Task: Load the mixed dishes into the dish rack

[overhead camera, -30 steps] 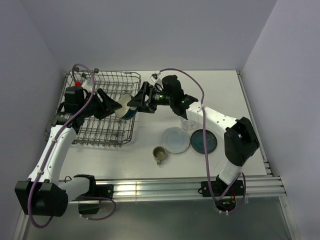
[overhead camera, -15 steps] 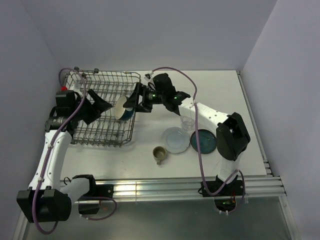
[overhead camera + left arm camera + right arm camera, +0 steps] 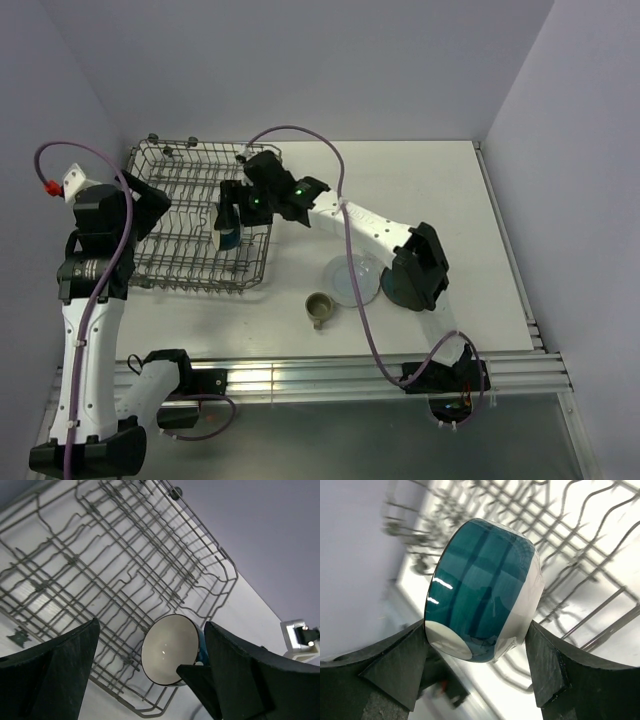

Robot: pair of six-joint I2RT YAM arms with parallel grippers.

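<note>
The cream-inside, dark-rimmed bowl (image 3: 228,238) (image 3: 169,650), teal outside (image 3: 480,585), hangs on edge over the near right part of the dish rack (image 3: 185,215) (image 3: 100,565) (image 3: 580,555). My right gripper (image 3: 230,212) (image 3: 477,635) is shut on it, one finger at each side. My left gripper (image 3: 148,208) (image 3: 151,625) stands open at the rack's left end, apart from the bowl. On the table lie the pale blue plate (image 3: 350,280) and the olive-brown mug (image 3: 320,308). The dark teal plate (image 3: 392,293) is mostly hidden under my right arm. I cannot make out the tumbler.
My right arm stretches from the table's right side across to the rack. The rack's wire tines stand upright beneath the bowl. Grey walls close in at the left, back and right. A metal rail runs along the near edge.
My left gripper opened, let go of the bowl and drew back to the left. My right arm carried the bowl leftward and down over the rack.
</note>
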